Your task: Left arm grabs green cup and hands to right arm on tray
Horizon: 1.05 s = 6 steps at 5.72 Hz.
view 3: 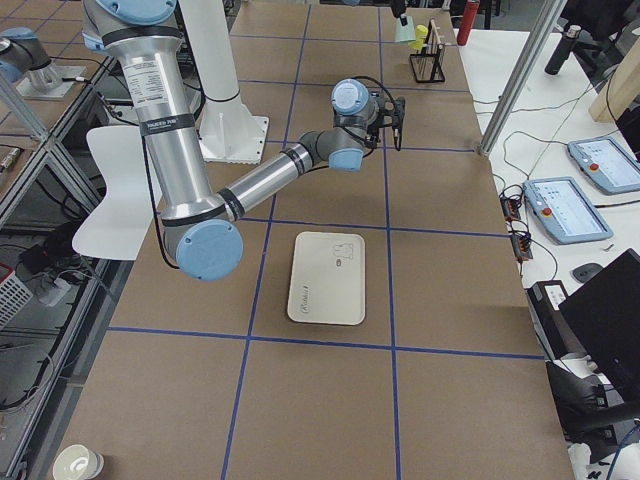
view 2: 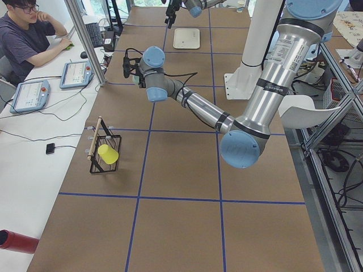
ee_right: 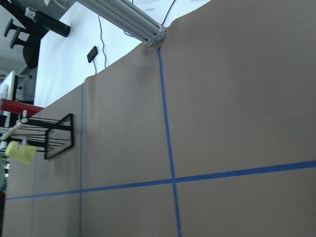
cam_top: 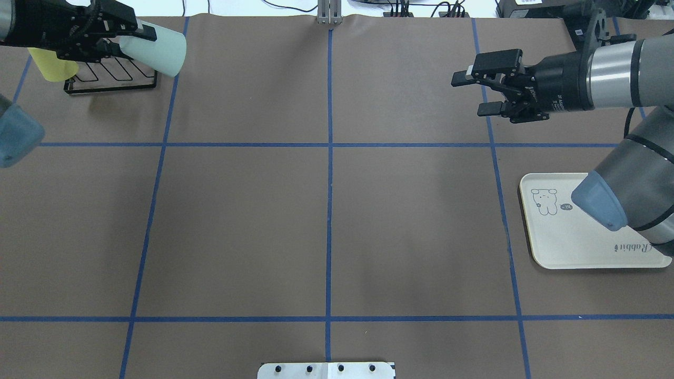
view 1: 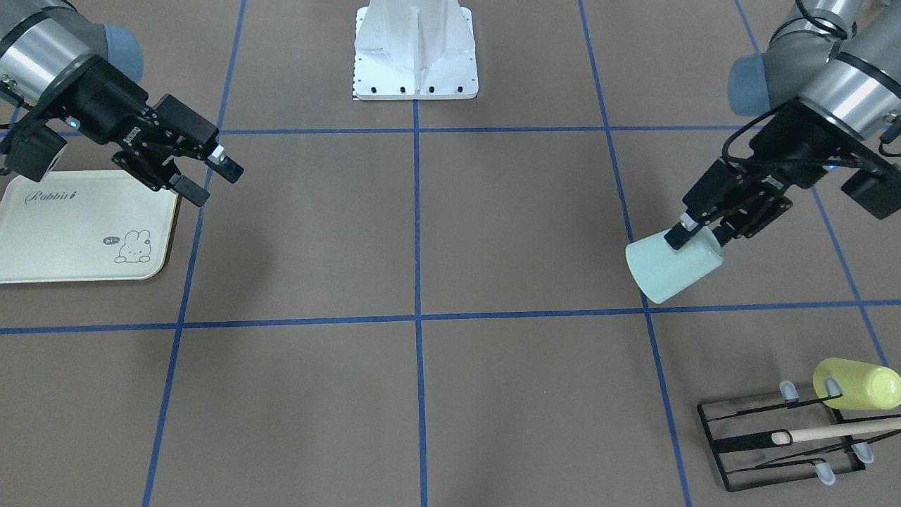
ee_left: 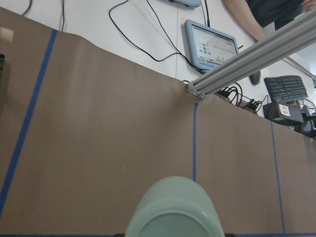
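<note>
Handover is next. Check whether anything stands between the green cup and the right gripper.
Nothing visible does. The left gripper holds the green cup above the table, the right gripper hangs open opposite, and only the table's taped surface shows between them.

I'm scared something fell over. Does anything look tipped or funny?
Nothing looks spilled or broken. The green cup is tipped sideways, but only because the left gripper holds it above the table. The yellow cup hangs sideways on the black rack.
</note>
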Tool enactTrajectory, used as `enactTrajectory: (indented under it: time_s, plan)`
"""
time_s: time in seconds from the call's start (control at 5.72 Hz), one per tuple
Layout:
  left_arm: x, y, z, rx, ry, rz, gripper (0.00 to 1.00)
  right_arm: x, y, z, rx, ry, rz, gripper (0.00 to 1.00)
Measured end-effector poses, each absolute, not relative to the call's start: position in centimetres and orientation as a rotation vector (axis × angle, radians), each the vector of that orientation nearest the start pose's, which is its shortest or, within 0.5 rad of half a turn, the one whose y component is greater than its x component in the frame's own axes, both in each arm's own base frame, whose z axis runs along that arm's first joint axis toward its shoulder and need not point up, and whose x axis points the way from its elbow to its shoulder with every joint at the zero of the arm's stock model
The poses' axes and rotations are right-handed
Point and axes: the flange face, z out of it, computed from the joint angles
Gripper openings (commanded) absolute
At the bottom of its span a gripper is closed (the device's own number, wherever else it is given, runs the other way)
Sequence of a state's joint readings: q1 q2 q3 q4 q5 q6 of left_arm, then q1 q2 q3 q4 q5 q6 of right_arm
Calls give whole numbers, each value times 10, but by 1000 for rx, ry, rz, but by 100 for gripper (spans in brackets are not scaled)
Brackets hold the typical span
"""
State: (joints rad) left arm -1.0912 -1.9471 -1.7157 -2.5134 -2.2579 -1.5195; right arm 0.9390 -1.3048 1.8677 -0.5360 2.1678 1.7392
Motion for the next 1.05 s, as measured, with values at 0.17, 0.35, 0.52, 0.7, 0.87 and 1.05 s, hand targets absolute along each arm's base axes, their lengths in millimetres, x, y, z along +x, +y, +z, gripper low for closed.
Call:
enactTrajectory:
  time_s: [0.17,0.35,0.52,0.7,0.87,1.05]
  plan:
    - [227,-526,259,213,1588,-311,20,-252,-455,247,94,-1657,392,100]
    - [250,-500,248,114,1665,-247,20,-261,-437,232,66,-1731,346,100]
    - [268,-478,236,18,1710,-191,18,-266,-414,219,38,-1861,285,99]
    - [280,-461,223,-61,1748,-159,18,-275,-394,206,9,-1983,261,99]
    - [285,-447,210,-131,1797,-145,18,-296,-373,195,-7,-2078,276,99]
    - [284,-440,193,-194,1853,-151,18,-319,-351,190,-24,-2164,297,99]
